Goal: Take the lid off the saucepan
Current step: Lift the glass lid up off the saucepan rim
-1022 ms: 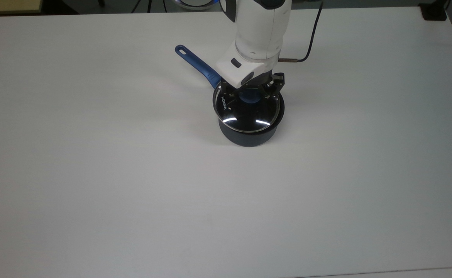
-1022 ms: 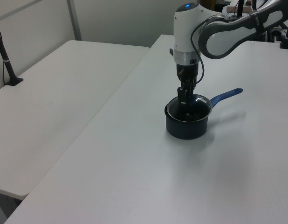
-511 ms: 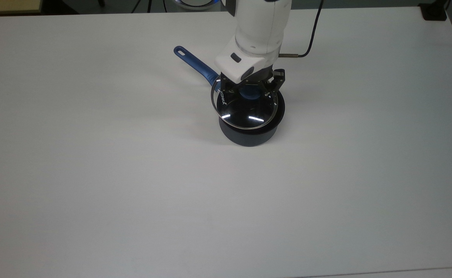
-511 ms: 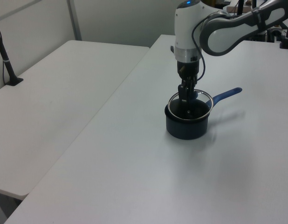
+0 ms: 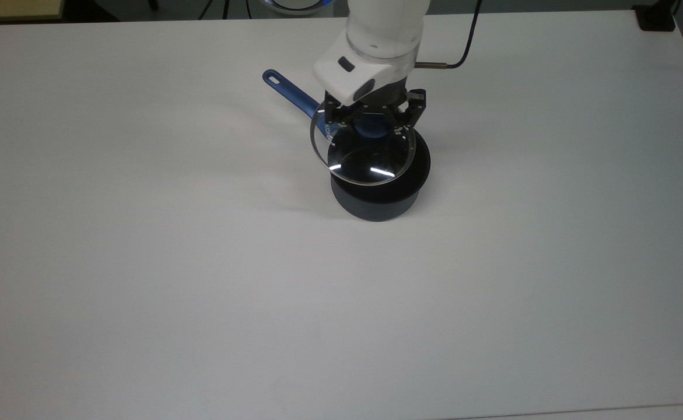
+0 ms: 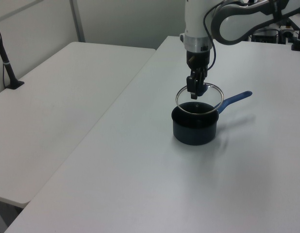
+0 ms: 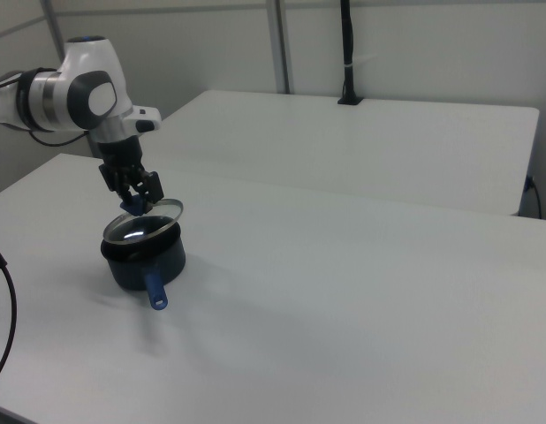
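Note:
The dark saucepan [image 5: 381,198] [image 6: 194,130] [image 7: 145,259] stands on the white table, its blue handle [image 5: 294,98] [image 6: 235,99] [image 7: 155,289] pointing to the top view's upper left. The clear glass lid [image 5: 367,154] [image 6: 199,97] [image 7: 147,225] hangs a little above the pan's rim, lifted clear of it. My gripper [image 5: 372,125] [image 6: 195,90] [image 7: 134,203] comes straight down from above and is shut on the lid's blue knob.
The white table [image 5: 143,262] spreads wide around the pan. A second white table [image 6: 53,111] [image 7: 361,150] adjoins it, with a black post [image 6: 7,65] [image 7: 347,53] clamped at its edge. A black cable [image 5: 466,46] runs behind the arm.
The gripper has risen with the lid. The lid came off the saucepan's rim and now hangs above it, shifted slightly toward the top view's upper left. The saucepan stayed put.

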